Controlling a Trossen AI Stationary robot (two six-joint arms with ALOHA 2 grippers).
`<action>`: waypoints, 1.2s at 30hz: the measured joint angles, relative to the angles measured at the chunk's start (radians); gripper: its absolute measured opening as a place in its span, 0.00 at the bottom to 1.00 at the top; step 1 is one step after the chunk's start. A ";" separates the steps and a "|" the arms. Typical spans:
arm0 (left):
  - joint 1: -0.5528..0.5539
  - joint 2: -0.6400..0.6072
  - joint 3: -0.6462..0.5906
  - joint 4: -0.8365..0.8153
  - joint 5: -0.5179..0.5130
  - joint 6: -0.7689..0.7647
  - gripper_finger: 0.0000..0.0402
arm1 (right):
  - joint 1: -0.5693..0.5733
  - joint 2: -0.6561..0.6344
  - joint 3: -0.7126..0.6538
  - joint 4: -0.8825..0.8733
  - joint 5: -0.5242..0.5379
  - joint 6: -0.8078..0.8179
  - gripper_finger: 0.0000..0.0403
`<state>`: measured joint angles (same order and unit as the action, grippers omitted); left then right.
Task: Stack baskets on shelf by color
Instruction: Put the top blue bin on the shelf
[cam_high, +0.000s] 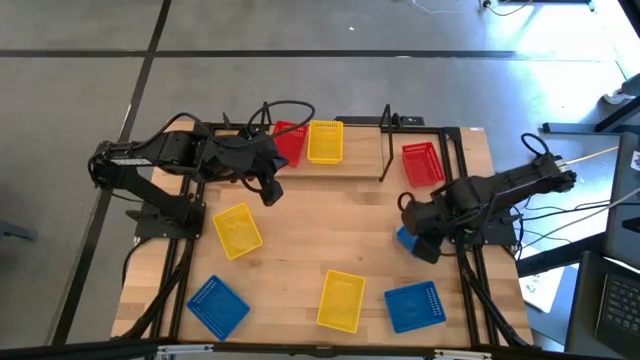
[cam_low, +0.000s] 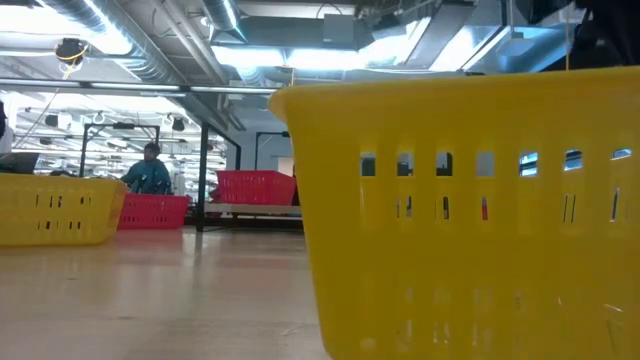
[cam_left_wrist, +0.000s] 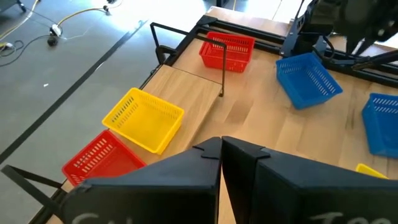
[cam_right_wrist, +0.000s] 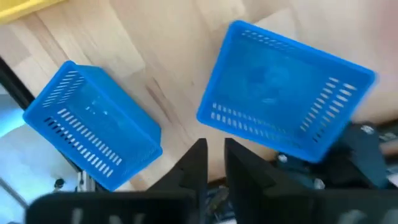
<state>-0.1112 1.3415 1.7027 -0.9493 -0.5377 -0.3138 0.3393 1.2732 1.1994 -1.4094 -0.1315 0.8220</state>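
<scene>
My right gripper (cam_right_wrist: 216, 158) points down at the table's right side, open by a narrow gap with nothing between the fingers. It is in the air well above a tilted blue basket (cam_right_wrist: 286, 99) (cam_high: 405, 238) (cam_left_wrist: 308, 78). My left gripper (cam_left_wrist: 221, 149) (cam_high: 272, 192) is shut and holds nothing, in the air near the shelf (cam_high: 360, 150). On the shelf's plank stand a red basket (cam_high: 290, 142) and a yellow one (cam_high: 325, 140). On the table lie two yellow baskets (cam_high: 238, 228) (cam_high: 340, 300), three blue ones (cam_high: 217, 305) (cam_high: 414, 305) and another red one. My right gripper's fingertip (cam_right_wrist: 235, 149) is well above the tilted blue basket's near rim (cam_right_wrist: 249, 132); it does not touch the rim. My left gripper touches nothing.
The shelf's black upright rod (cam_high: 385, 150) rises between the yellow and the right red basket. In the low view the near yellow basket (cam_low: 470, 210) fills the right half. A person (cam_low: 150, 172) stands in the room beyond. Bare wood lies at the table's middle (cam_high: 330, 215).
</scene>
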 joint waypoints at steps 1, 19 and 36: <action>0.000 0.000 0.000 0.000 0.000 0.000 0.01 | 0.000 0.000 -0.018 0.023 -0.003 -0.012 0.17; 0.000 0.000 0.000 0.000 0.000 -0.019 0.01 | -0.075 0.000 -0.368 0.426 -0.098 0.228 0.25; -0.001 0.000 0.000 0.000 0.007 -0.017 0.01 | -0.081 0.000 -0.374 0.451 -0.001 0.217 0.25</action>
<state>-0.1120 1.3415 1.7027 -0.9496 -0.5304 -0.3309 0.2584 1.2736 0.8253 -0.9585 -0.1328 1.0393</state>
